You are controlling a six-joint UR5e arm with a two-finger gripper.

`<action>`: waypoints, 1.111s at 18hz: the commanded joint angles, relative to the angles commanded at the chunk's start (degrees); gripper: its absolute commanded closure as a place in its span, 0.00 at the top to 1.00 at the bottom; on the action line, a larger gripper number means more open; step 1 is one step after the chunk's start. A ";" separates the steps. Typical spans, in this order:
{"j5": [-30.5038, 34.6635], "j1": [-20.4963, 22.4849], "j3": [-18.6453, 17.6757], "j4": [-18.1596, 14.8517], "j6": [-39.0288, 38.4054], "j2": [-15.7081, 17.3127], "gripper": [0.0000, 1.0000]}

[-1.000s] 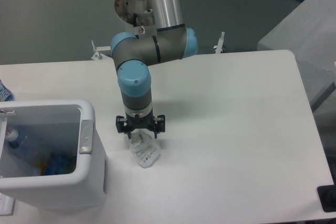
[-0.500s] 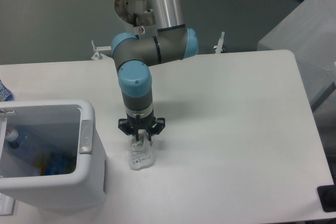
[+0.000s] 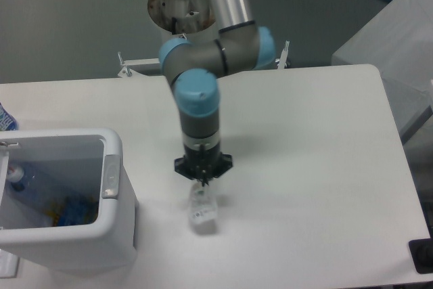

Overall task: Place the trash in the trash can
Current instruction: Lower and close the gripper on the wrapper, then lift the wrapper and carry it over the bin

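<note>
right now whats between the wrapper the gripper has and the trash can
Nothing: in the camera view only bare white table lies between the wrapper, held by the gripper, and the trash can.

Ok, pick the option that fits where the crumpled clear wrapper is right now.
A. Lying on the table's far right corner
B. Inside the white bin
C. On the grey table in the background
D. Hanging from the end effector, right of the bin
D: the wrapper hangs directly under the end effector, to the right of the trash can and outside its rim.
</note>
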 joint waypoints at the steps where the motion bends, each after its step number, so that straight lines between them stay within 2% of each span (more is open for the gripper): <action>1: -2.55 0.88 1.93 0.00 -1.75 0.53 0.10; 4: -5.56 1.51 7.04 0.00 -8.43 0.89 0.10; 8: -9.68 1.16 12.22 0.09 -15.28 1.50 0.11; 10: -12.50 0.89 14.07 0.09 -18.28 2.99 0.11; 14: -17.52 -1.47 14.08 0.09 -18.46 7.12 0.11; 18: -17.61 -5.43 13.82 0.26 -16.89 7.65 0.11; 20: -17.52 -7.62 12.77 0.26 -12.25 8.09 0.11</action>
